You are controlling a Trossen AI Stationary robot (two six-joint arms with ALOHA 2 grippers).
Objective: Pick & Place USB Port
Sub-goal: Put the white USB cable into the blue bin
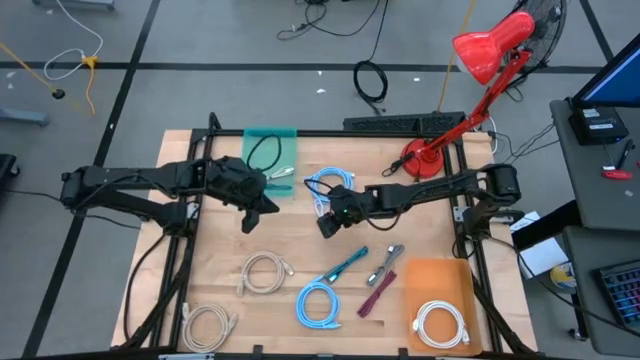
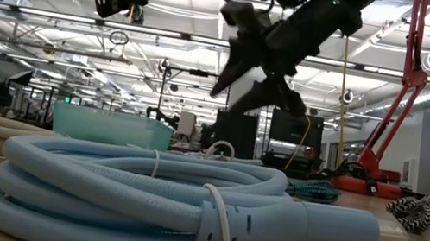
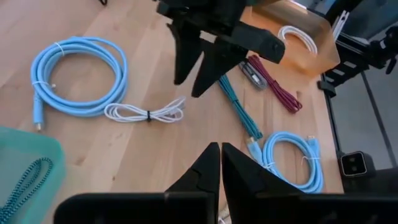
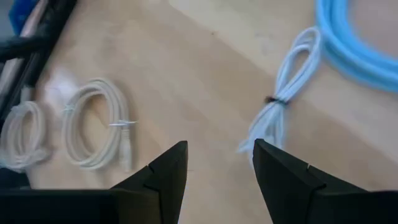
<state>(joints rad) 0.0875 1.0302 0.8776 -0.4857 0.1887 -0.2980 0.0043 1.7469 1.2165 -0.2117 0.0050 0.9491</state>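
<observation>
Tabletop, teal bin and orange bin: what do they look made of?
Pale wooden tabletop: looks like light wood planks, matt, with visible grain and seams. Translucent teal bin: probably plastic, since the black cable inside shows through it. Translucent orange bin: likely the same plastic, with a glossy wall in the left wrist view.

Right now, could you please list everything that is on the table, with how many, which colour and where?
table: one, light wood, under everything
teal bin: one, far edge, holds a dark cable
orange bin: one, near right corner, holds a white cable
light blue cable: one, far centre, beside the teal bin
second light blue cable: one, near centre
thin white cable: one, tied bundle, below the right pincer
beige cables: two, near left; the other at the near corner
teal braided cable: one, centre
maroon cable: one, left of the orange bin
red lamp: one, far right corner
left pincer: shut, empty, near the teal bin
right pincer: open, empty, mid table
</observation>
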